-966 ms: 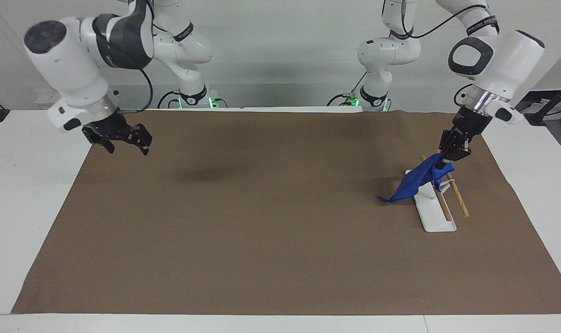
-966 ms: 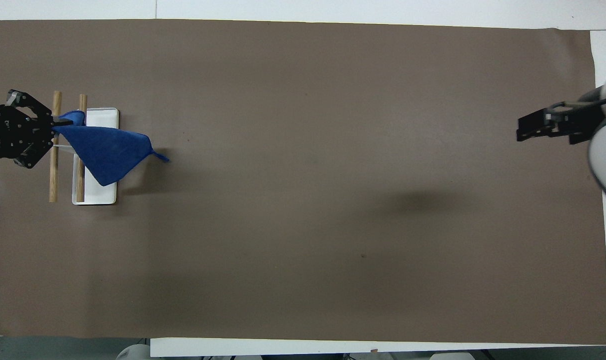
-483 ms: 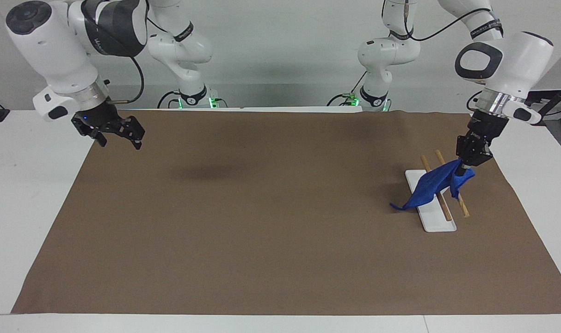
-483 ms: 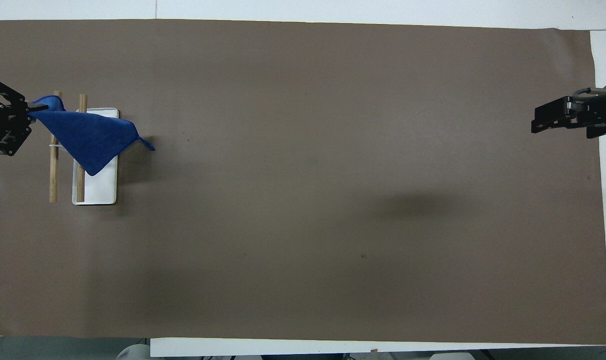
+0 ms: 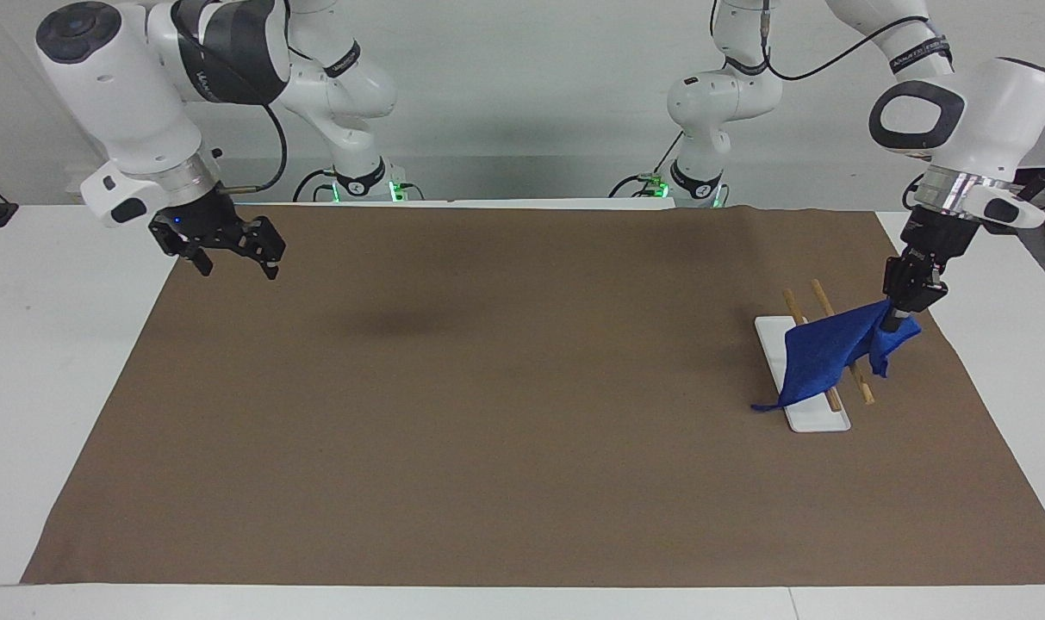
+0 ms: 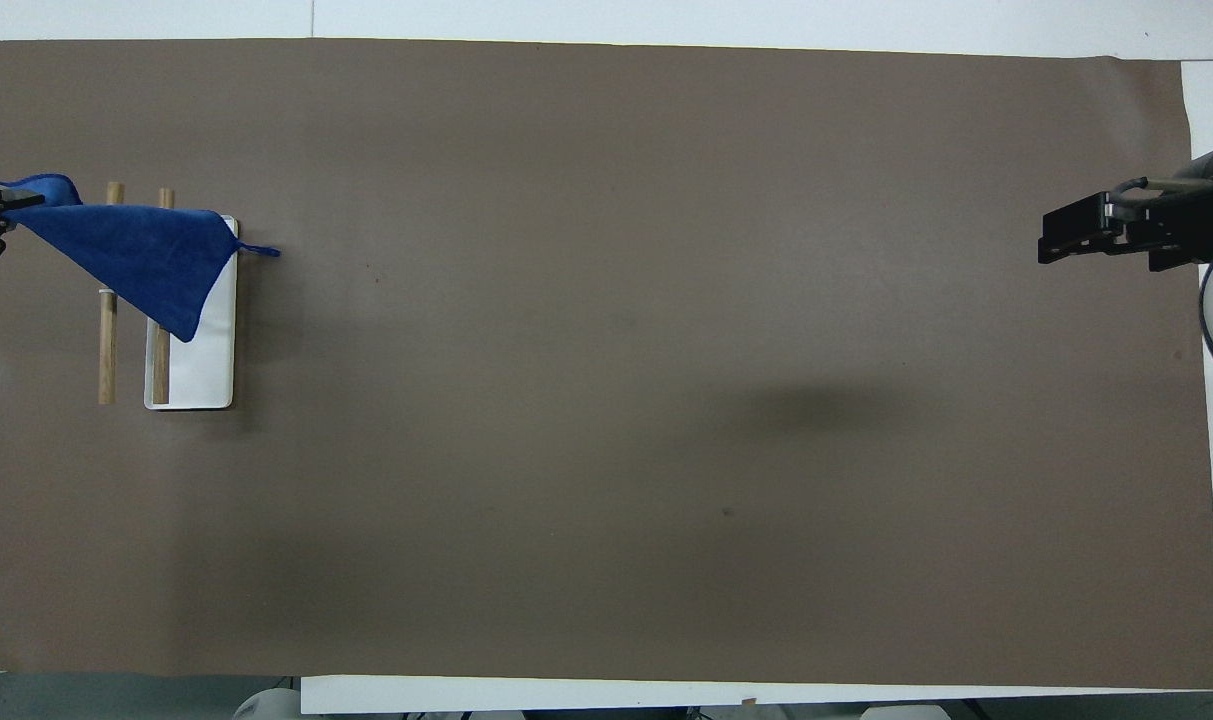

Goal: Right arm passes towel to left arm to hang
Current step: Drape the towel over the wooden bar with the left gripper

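Counter (image 5: 57, 362) with brown mat (image 5: 505, 413); right arm (image 5: 126, 95) waits over the mat's edge at its own end, right tool (image 5: 229, 254) spread apart, empty. Left tool (image 5: 897, 320) is clamped on one corner of the towel (image 5: 819, 357), which drapes over the wooden rods of the rack (image 5: 811, 418). To hang it well, the drape should probably sit evenly across both rods before letting go.

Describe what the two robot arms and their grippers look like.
Both are glossy white jointed arms with silver wrist rings and black cables. The right arm has a dark grey lettered panel, and its black gripper shows a small blue light. The left arm has a black-ringed joint cap and a plain black gripper.
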`<control>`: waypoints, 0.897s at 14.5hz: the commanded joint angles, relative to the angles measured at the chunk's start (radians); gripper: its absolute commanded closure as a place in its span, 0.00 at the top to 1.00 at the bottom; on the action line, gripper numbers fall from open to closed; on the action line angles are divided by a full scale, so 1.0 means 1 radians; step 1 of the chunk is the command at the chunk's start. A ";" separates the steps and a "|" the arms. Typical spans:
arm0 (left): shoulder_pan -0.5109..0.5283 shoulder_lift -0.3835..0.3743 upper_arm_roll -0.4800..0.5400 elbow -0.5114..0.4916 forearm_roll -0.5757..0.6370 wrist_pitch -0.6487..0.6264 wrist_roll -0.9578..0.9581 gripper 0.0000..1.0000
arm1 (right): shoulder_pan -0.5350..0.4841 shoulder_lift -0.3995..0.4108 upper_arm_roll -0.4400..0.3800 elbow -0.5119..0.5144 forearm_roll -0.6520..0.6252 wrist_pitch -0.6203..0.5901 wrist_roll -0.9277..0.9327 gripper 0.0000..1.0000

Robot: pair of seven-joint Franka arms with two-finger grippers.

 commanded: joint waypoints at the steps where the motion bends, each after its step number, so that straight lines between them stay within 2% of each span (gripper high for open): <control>1: 0.007 0.017 -0.003 0.025 -0.003 -0.016 0.106 0.00 | -0.006 -0.015 0.004 -0.016 0.001 0.010 0.013 1.00; 5: 0.069 0.016 0.000 0.027 -0.002 -0.116 0.287 0.00 | -0.006 -0.017 0.003 -0.017 0.001 -0.005 0.011 1.00; 13: 0.139 0.014 0.000 -0.024 0.000 -0.122 0.457 0.00 | -0.006 -0.017 0.004 -0.019 0.001 -0.005 0.011 1.00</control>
